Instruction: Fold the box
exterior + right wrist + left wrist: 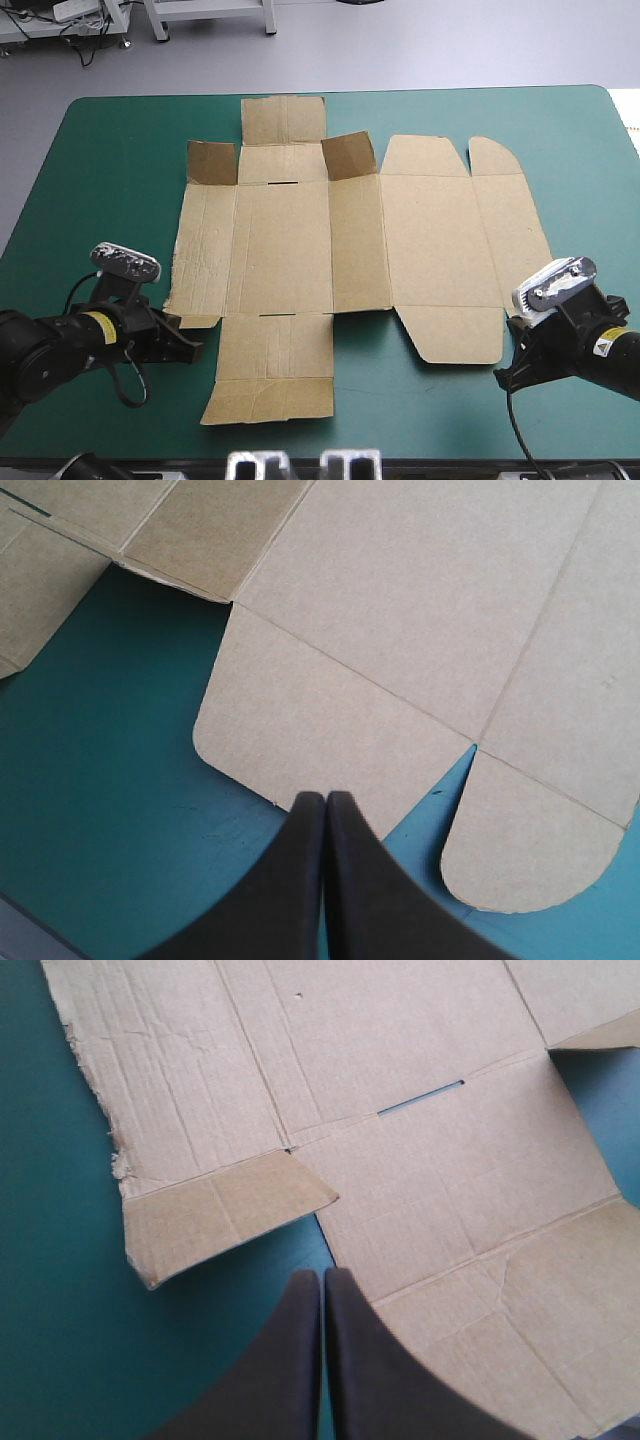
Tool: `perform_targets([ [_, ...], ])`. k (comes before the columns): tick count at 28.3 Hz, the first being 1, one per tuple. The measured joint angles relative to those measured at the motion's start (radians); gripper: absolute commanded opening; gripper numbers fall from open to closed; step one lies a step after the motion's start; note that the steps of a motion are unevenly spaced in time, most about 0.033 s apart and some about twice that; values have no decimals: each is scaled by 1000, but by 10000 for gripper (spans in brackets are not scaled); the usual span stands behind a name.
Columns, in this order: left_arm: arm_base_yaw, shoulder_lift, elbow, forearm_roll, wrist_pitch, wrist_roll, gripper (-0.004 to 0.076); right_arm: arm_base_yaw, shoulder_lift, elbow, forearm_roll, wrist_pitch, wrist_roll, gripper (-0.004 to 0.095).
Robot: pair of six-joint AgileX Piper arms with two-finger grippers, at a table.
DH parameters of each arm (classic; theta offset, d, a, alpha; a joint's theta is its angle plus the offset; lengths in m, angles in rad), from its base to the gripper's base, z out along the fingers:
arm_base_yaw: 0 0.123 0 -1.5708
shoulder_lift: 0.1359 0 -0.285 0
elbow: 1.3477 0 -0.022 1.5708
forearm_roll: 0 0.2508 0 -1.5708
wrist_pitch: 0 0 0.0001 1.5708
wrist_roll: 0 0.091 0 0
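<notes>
The brown box [300, 250] is lying as a cut sheet, mostly flat, mid-tabletop [110, 150], with two small flaps standing up toward the far edge. The left end effector [322, 1278] is sitting closed, its tip beside the sheet's near-left flaps. The right end effector [326, 798], also closed, is pointing at the near-right rounded flaps.

Flat brown corrugated-board box [300, 250] is showing matt, fluted, creased; one side edge is looking torn and rough. Teal-green table cover [120, 170] is reading smooth, matt, faintly scuffed. Curved black fingers [285, 1370] of left gripper [322, 1275] are looking smooth, dull.
</notes>
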State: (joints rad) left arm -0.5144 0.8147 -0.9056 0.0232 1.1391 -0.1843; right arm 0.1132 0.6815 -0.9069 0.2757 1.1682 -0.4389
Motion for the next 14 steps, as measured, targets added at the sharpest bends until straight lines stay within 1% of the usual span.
perform_targets([
  [4, 0, 121, -2, -13, -48, 41, 13, 0, 0, 0, 0, -12, -23, -25],
  [8, 4, 259, -49, -59, -74, 116, 13, 0, 0, 0, 0, -14, -26, -24],
  [11, 45, 346, -107, -145, -94, 219, 13, 0, 0, 0, 0, -19, -26, -25],
  [14, 154, 421, -170, -302, -103, 361, 13, 0, 0, 0, 0, -28, -26, -25],
])
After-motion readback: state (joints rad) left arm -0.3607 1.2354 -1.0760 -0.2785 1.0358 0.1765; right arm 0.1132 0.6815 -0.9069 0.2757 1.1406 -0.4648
